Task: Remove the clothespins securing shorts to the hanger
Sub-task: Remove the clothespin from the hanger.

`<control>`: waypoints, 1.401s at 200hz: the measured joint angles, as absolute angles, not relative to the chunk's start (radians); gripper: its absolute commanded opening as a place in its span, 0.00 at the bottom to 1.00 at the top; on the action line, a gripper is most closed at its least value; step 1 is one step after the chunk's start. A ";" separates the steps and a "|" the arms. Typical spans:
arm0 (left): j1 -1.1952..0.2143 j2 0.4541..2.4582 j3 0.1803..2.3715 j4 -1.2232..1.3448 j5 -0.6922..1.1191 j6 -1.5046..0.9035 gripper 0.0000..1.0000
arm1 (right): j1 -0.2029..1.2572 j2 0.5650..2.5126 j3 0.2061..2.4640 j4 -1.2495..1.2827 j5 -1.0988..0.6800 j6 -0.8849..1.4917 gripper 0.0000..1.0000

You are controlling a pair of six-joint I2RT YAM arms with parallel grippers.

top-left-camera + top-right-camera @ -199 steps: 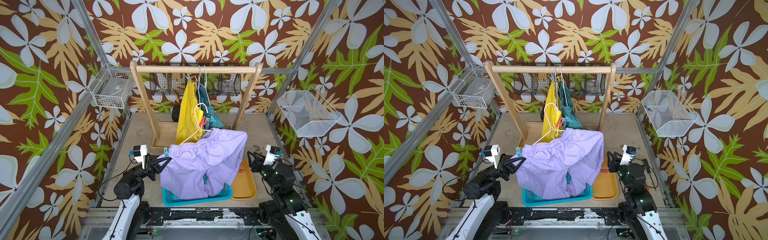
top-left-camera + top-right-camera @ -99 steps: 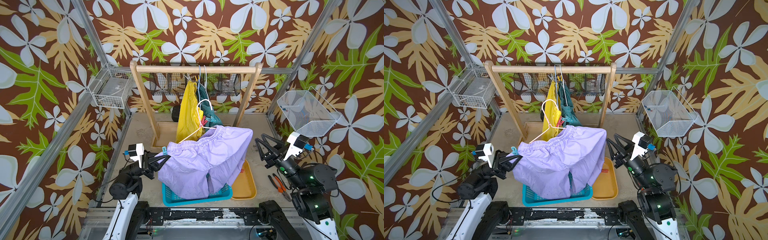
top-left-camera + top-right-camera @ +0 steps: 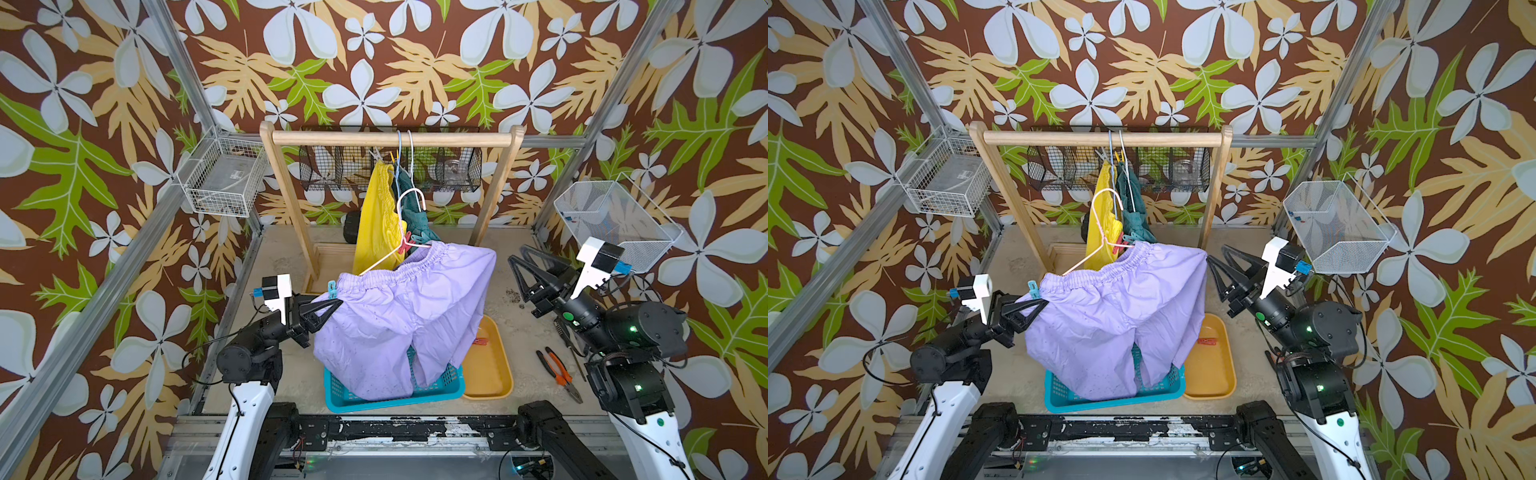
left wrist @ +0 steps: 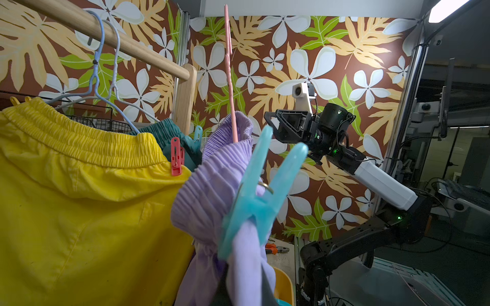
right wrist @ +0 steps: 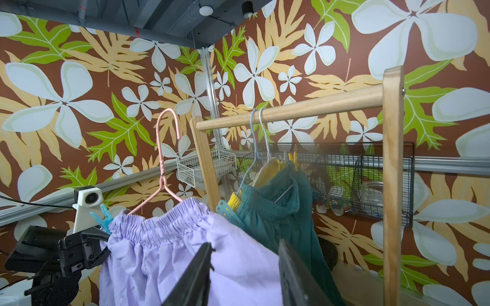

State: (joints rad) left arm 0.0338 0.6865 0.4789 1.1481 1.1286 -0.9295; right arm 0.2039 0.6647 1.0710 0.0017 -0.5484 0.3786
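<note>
Floor shows between the parted right end effector and lilac shorts, waist edge clamped by left end effector.

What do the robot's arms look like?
The left arm and right arm are black with white lower tubes. The left gripper and right gripper have black triangle-shaped fingers, each topped by a white camera with a blue plug. Black cables loop out; the right arm shows green lights.

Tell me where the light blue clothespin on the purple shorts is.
In both top views the light blue clothespin is clipped to the waistband of the lilac shorts, at the corner on the robot's left, right next to the left gripper.
</note>
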 measured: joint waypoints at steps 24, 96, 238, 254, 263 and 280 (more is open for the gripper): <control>0.034 0.675 0.484 1.093 1.129 -0.891 0.00 | 0.240 0.696 1.088 -0.002 -0.533 0.390 0.43; 0.026 0.669 0.488 1.027 1.128 -0.857 0.00 | 1.009 0.914 1.245 -0.090 0.022 0.142 0.50; 0.002 0.635 0.615 0.575 1.081 -0.542 0.00 | 1.087 1.177 1.496 -0.084 0.339 0.010 0.64; 0.001 0.630 0.630 0.535 1.078 -0.515 0.00 | 1.086 1.227 1.560 -0.122 0.339 -0.002 0.64; -0.001 0.629 0.637 0.516 1.075 -0.500 0.00 | 1.084 1.246 1.587 -0.144 0.338 -0.004 0.62; -0.003 0.622 0.648 0.477 1.069 -0.478 0.00 | 1.073 1.261 1.623 -0.177 0.332 -0.004 0.61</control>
State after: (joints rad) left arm -0.0029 0.6216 0.6479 0.4767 1.0687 -0.4782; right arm 1.0729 1.2610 1.6230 -0.1772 0.3325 -0.0040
